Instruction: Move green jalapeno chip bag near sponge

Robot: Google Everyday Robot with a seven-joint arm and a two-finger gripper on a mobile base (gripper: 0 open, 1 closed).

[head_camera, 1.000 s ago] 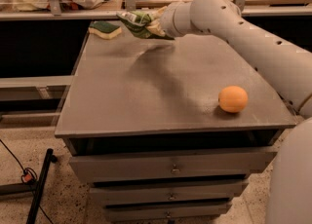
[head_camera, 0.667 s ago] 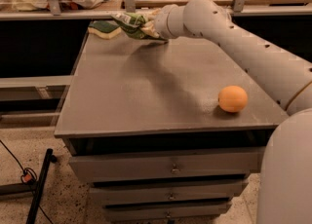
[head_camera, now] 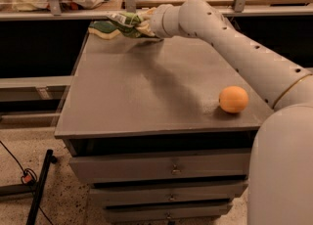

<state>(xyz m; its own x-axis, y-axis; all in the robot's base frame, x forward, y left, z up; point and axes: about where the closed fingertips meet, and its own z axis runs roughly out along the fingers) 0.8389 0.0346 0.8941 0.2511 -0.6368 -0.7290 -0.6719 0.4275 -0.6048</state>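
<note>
My gripper [head_camera: 138, 26] reaches across to the far left corner of the grey cabinet top [head_camera: 146, 97] and is opening at the green jalapeno chip bag [head_camera: 126, 22], a crumpled green and white foil bag. The bag sits low at the back edge, right beside and partly over the sponge [head_camera: 100, 29], which shows a dark green layer over pale yellow foam. The bag hides my fingertips.
An orange round fruit [head_camera: 233, 99] rests near the front right edge of the top. A shelf rail [head_camera: 58, 13] with metal posts runs behind the cabinet. Drawers [head_camera: 166, 170] face front below. A black pole and cable [head_camera: 36, 190] lie on the floor at left.
My gripper and the bag have shifted left and slightly down toward the sponge. The bag now overlaps the sponge's right end. The orange fruit has not moved.
</note>
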